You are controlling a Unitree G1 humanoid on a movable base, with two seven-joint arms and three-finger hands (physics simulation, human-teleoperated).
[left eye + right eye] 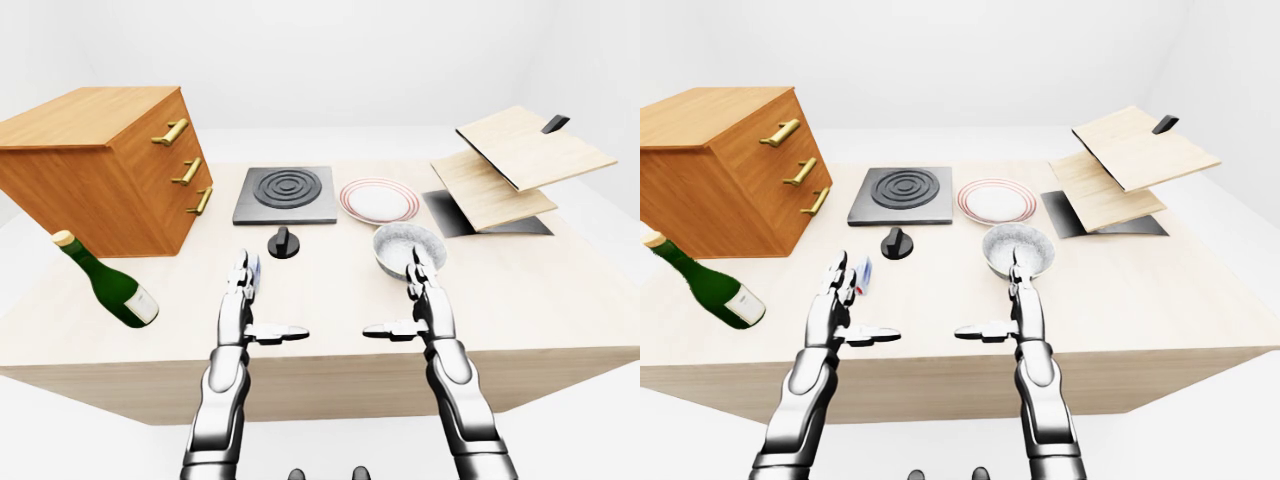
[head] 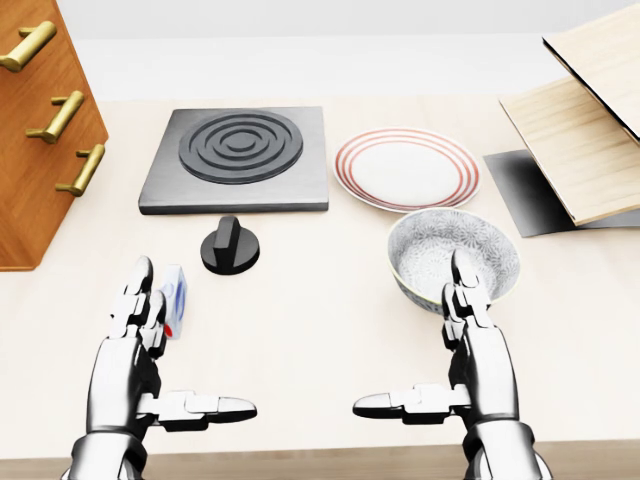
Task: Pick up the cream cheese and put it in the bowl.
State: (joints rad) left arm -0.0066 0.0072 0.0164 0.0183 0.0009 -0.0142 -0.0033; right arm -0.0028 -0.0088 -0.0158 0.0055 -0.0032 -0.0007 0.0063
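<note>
Two open robot hands [image 2: 150, 330] [image 2: 465, 330], one cream cheese [image 2: 174, 300], one bowl [image 2: 452, 256].

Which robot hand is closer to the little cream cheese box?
The left robot hand. Its fingers stand right beside the cream cheese, partly hiding it in the head view. The right robot hand is far off to the right, by the bowl.

- cream cheese [image 2: 174, 300]: a small white box with blue and red markings, standing on the table at the head view's left, below the black knob, partly hidden by the robot's left fingers.
- bowl [image 2: 452, 257]: a grey speckled bowl, upright and empty, well apart at the right, just below the red-ringed plate.
</note>
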